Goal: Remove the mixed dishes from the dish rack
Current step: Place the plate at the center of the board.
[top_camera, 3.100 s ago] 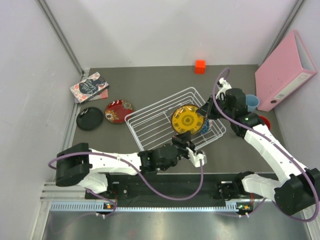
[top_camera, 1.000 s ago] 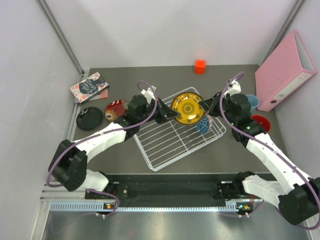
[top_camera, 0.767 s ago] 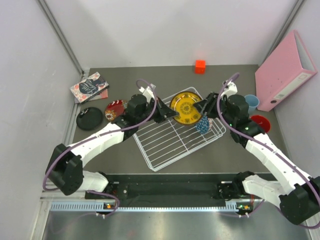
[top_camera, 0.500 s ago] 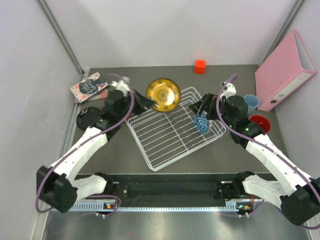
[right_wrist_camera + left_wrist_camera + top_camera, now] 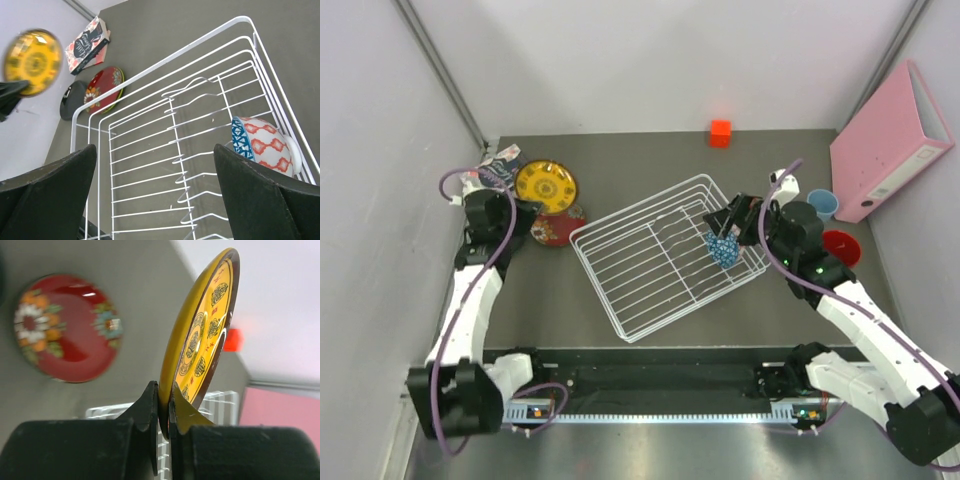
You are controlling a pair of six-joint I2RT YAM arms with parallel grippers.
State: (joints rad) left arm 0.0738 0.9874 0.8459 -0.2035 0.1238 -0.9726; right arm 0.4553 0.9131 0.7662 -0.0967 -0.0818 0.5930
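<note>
The white wire dish rack sits mid-table, with the blue patterned bowl lying on its side at its right end. My right gripper hovers open just above the bowl, and nothing is between its fingers. In the right wrist view the bowl shows beside the right finger of the open gripper. My left gripper is at the far left, shut on the rim of the yellow plate. It holds the plate on edge above the reddish plate.
A light blue cup and a red cup stand right of the rack. The pink binder leans at back right and an orange-red cube sits at the back. A book and a black plate lie far left.
My left arm has swung the yellow plate from over the rack's far edge out to the far left, above the reddish plate. My right gripper has opened over the bowl.
</note>
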